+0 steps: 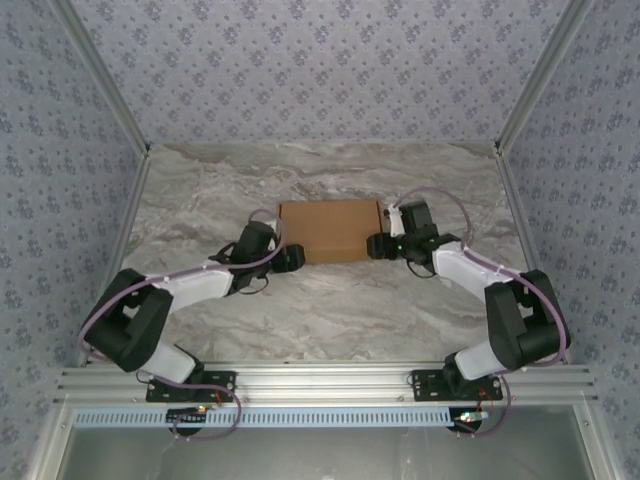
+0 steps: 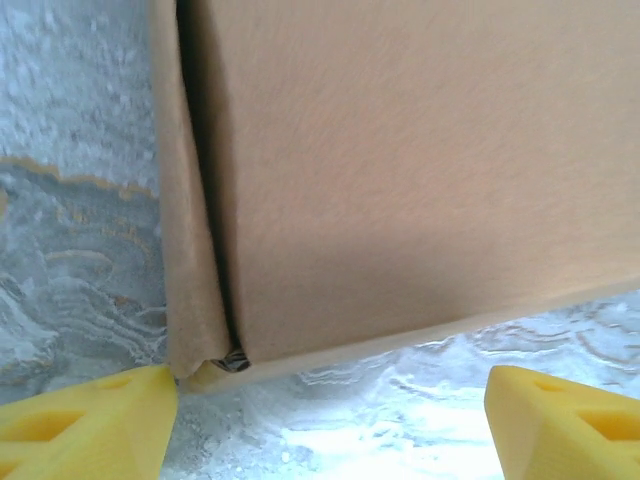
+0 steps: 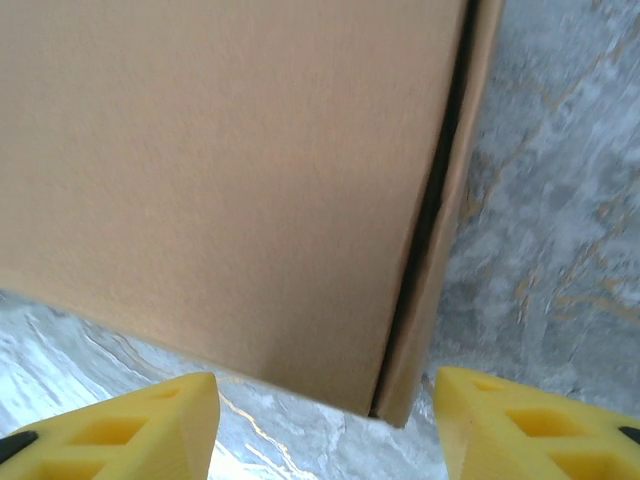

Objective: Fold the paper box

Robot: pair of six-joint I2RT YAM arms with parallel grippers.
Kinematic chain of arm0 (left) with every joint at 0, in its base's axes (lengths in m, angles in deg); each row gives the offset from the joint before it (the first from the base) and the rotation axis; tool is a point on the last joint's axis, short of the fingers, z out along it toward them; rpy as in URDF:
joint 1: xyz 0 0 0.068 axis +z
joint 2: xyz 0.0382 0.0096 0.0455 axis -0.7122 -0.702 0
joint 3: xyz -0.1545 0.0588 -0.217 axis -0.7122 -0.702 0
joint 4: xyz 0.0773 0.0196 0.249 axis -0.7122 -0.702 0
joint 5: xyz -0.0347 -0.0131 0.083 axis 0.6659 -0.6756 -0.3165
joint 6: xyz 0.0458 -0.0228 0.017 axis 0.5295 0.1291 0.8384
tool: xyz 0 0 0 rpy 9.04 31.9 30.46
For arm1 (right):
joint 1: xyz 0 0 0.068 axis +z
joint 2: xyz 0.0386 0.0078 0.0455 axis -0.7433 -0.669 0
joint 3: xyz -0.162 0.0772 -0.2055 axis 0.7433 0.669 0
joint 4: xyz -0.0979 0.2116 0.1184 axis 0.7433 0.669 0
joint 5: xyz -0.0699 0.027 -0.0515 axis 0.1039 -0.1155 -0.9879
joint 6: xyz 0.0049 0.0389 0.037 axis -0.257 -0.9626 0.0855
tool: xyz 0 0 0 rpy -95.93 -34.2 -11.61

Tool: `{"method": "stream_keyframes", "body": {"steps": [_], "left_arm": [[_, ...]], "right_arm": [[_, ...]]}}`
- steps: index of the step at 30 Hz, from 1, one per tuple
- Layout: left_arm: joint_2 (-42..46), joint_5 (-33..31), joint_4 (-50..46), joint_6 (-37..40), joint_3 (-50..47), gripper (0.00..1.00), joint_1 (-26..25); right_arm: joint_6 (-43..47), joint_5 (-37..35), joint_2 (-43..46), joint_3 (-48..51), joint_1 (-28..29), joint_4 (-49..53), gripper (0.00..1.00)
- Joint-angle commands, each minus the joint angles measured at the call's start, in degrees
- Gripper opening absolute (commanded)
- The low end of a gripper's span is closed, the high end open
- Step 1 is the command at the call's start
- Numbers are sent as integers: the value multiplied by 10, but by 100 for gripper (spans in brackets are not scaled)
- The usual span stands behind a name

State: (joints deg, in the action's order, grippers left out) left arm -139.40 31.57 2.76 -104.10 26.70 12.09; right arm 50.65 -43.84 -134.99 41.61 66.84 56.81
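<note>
Tan box (image 1: 330, 230): closed, flat on marble table (image 1: 330, 310)
Left gripper (image 1: 292, 258): fingers wide — at box's near-left corner, holding nothing
Right gripper (image 1: 377, 245): fingers wide — at near-right corner, empty

We are losing the paper box (image 2: 420, 180) past the top and right edges of the left wrist view, and the fingers (image 2: 85, 425) of the left gripper (image 2: 332, 400) past its bottom. A small dark speck (image 2: 234, 360) is sitting in the box's corner gap; we are failing to identify it. The right wrist view is cutting the box at top and left.
</note>
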Motion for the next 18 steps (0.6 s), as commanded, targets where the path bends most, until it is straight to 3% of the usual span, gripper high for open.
{"method": "stream_keyframes", "body": {"steps": [1,9,18], "left_arm": [[30,16,-31,23,26,84,26],[-31,85,-65,1,109,84,76],[-125,129,-66,-12,176,80,84]], "right_arm": [[-15,39,9,-37,-21,25,64],[-70,118,-68,-85,-71,4,64],[-101,163,-137,-107,-65,-39,58]]}}
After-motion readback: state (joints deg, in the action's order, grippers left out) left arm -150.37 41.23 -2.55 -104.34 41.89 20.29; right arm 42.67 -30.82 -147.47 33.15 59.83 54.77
